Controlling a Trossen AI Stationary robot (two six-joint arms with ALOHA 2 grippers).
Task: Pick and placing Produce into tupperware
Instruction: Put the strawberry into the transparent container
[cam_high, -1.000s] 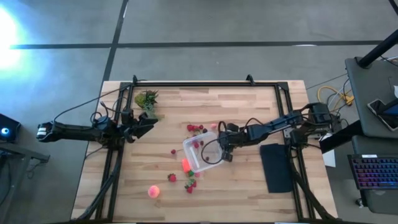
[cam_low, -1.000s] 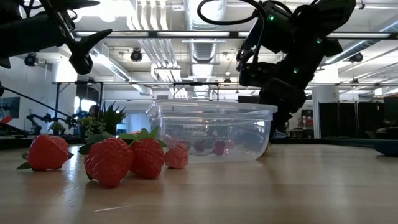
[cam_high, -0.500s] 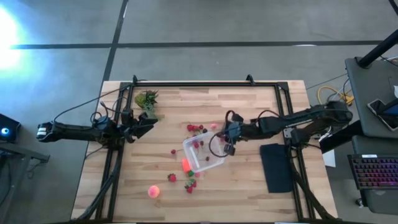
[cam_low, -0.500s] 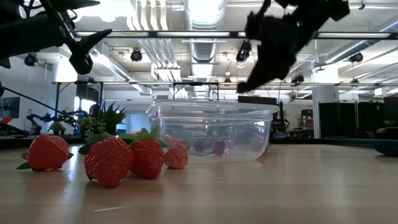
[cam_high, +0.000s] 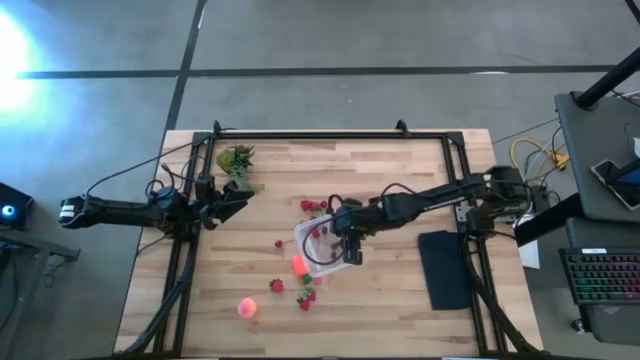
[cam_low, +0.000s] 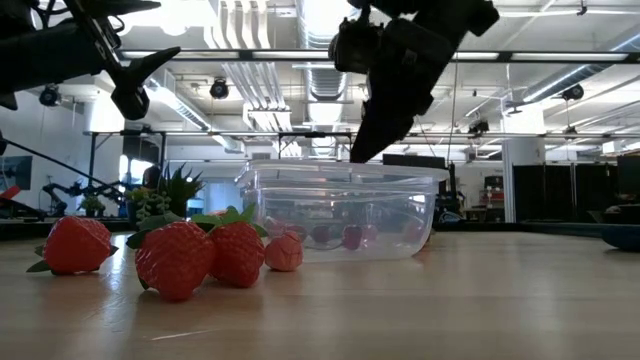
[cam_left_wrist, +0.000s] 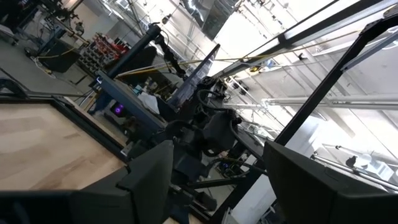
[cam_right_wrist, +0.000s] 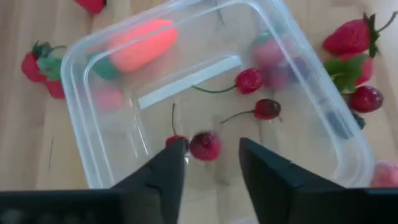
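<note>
high: right end effector (cam_high: 349, 250) over the tupperware (cam_high: 318, 255) mid-worktop | low: strawberries (cam_low: 190, 255) beside it | right wrist: fingers spread, holding nothing, cherries (cam_right_wrist: 205, 145) inside | left end effector (cam_left_wrist: 211, 180) spread, parked | berries look light, squishy, so pinch mid-body gently

tupperware (cam_high: 322, 248): tabletop (cam_high: 400, 310) centre, cherries (cam_right_wrist: 258, 109) inside | strawberries (cam_high: 315, 207): 12 o'clock of it | plant (cam_high: 236, 160): 10 o'clock | pad (cam_high: 445, 268): 3 o'clock | round fruit (cam_high: 246, 308): 7 o'clock
</note>
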